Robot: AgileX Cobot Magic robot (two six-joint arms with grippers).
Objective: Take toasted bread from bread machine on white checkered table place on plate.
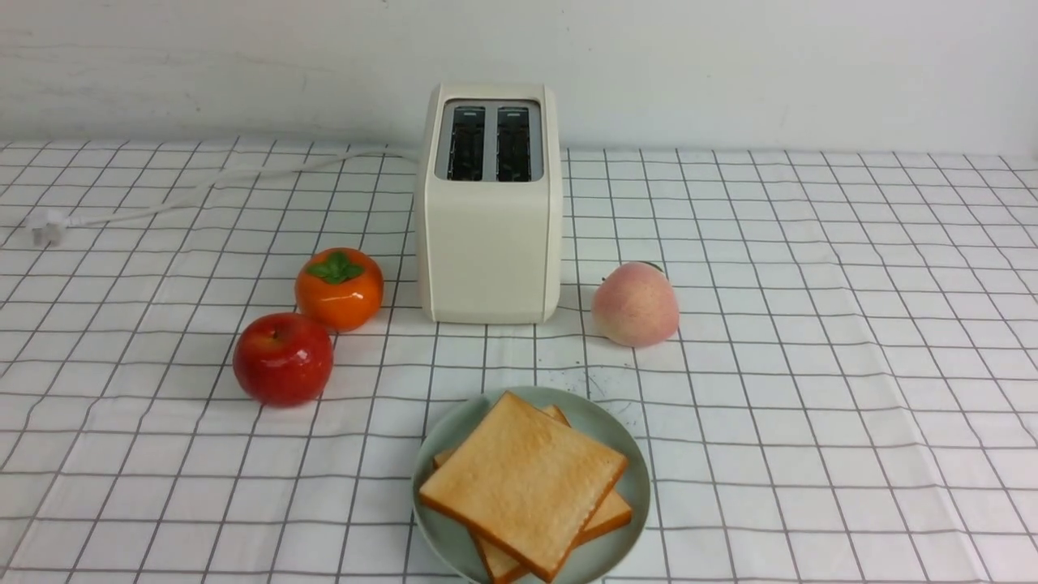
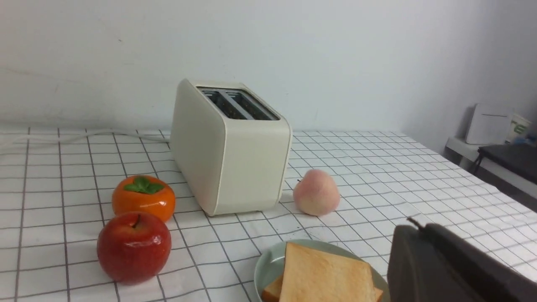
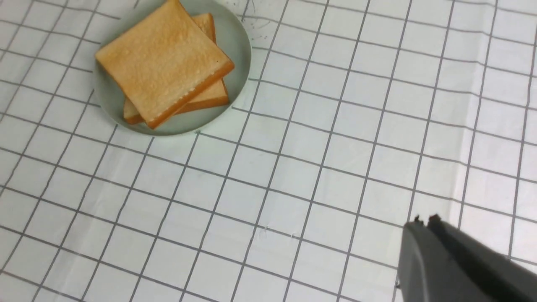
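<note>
Two slices of toasted bread (image 1: 523,478) lie stacked, slightly askew, on the mint-green plate (image 1: 636,487) near the front of the white checkered table (image 1: 811,365). The cream bread machine (image 1: 489,235) stands behind it with both dark slots showing no bread. Neither arm shows in the front view. In the left wrist view my left gripper (image 2: 417,226) is shut and empty, held high, well away from the plate (image 2: 268,262) and toasted bread (image 2: 325,274). My right gripper (image 3: 424,222) is shut and empty over bare cloth, well away from the plate (image 3: 239,46) and toasted bread (image 3: 161,63).
A red apple (image 1: 283,358) and an orange persimmon (image 1: 339,288) sit left of the bread machine, a peach (image 1: 635,304) to its right. The white cord (image 1: 203,191) trails to a plug (image 1: 47,227) at the far left. A wall stands behind the table.
</note>
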